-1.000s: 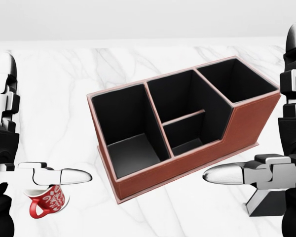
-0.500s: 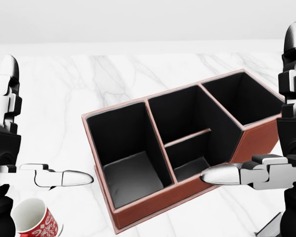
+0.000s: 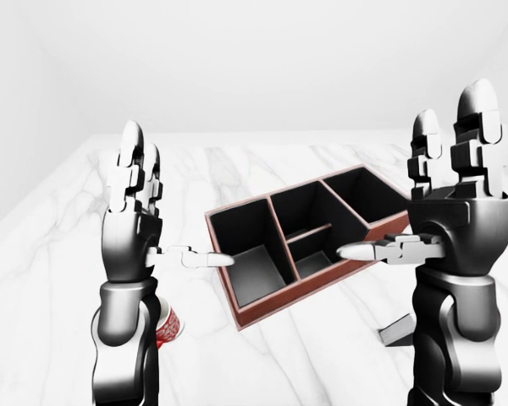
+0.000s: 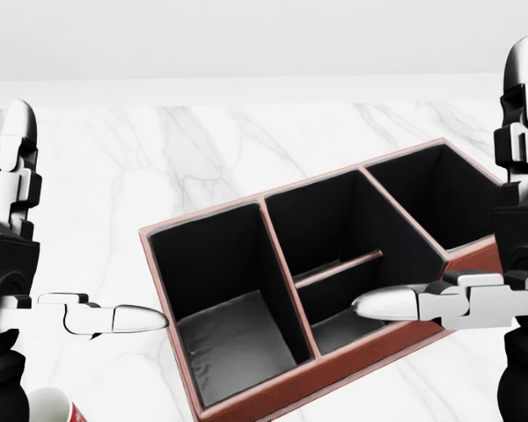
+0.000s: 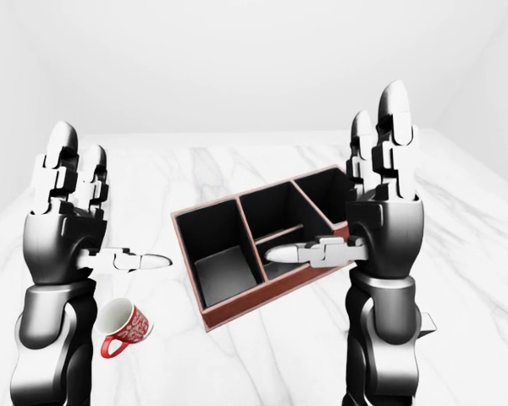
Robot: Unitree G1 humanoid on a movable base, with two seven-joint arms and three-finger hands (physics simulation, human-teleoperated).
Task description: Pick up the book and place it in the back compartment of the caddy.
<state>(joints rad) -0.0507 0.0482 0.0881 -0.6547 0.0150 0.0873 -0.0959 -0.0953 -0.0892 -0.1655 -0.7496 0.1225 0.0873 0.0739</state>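
Note:
The caddy (image 4: 246, 202) is brown outside and black inside, with several empty compartments; it lies at an angle on the white marble counter (image 4: 158, 149). My left hand (image 3: 157, 224) is open, fingers upright, thumb pointing right, left of the caddy. My right hand (image 3: 419, 199) is open the same way, its thumb over the caddy's near right edge. Both hands are empty. A dark grey flat shape (image 3: 398, 331), perhaps the book, lies on the counter beside my right forearm and is mostly hidden by it.
A red-and-white mug (image 5: 125, 326) lies tilted on the counter below my left hand; only its rim (image 4: 48, 406) shows at the bottom left of the head view. A plain white wall (image 3: 262, 59) stands behind the counter.
The camera has moved nearer: the caddy has grown and slid down the head view, the mug has nearly left at the bottom, the dark shape has dropped out. Both hands have kept their pose.

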